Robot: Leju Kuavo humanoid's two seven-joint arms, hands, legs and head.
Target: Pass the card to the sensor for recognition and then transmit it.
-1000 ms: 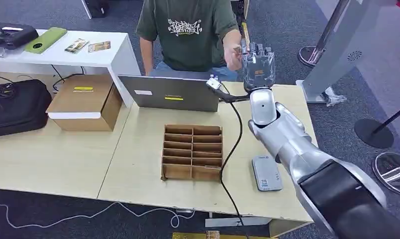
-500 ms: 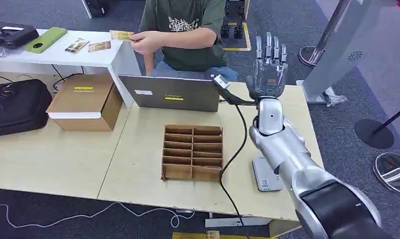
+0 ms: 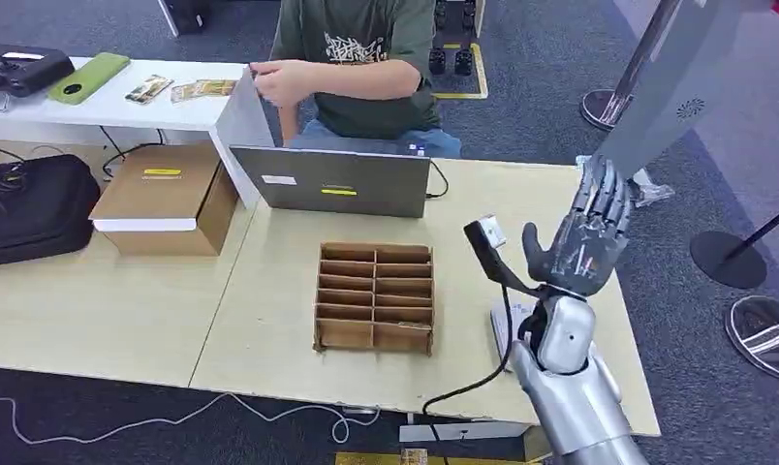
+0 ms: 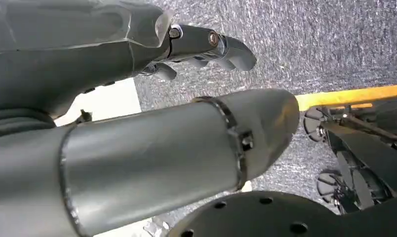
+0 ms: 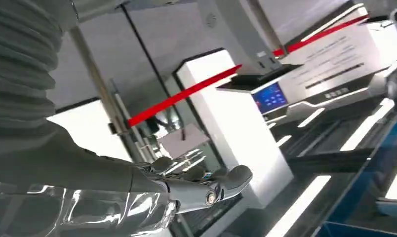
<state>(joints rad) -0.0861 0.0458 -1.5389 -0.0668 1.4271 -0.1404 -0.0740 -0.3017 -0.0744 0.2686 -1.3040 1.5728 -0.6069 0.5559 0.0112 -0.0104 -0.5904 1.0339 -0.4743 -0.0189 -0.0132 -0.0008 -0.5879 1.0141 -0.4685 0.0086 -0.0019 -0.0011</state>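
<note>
Your right hand (image 3: 587, 244) is hovering empty, fingers spread, above the grey card sensor (image 3: 503, 327) on the light wooden tabletop (image 3: 269, 320); the left hand (image 4: 137, 54), fingers apart, is holding nothing. The person (image 3: 357, 58) is setting the yellowish card (image 3: 216, 87) on the white side table (image 3: 124, 108), so the handover looks done; next you're needing a fresh card, minding the black cable (image 3: 482, 373) and brown cardboard divider tray (image 3: 375, 295)

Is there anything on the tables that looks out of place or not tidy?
Nothing looks damaged or spilled. The cards on the white table lie loosely, not lined up, and a black cable hangs over the front edge of the wooden table.
</note>
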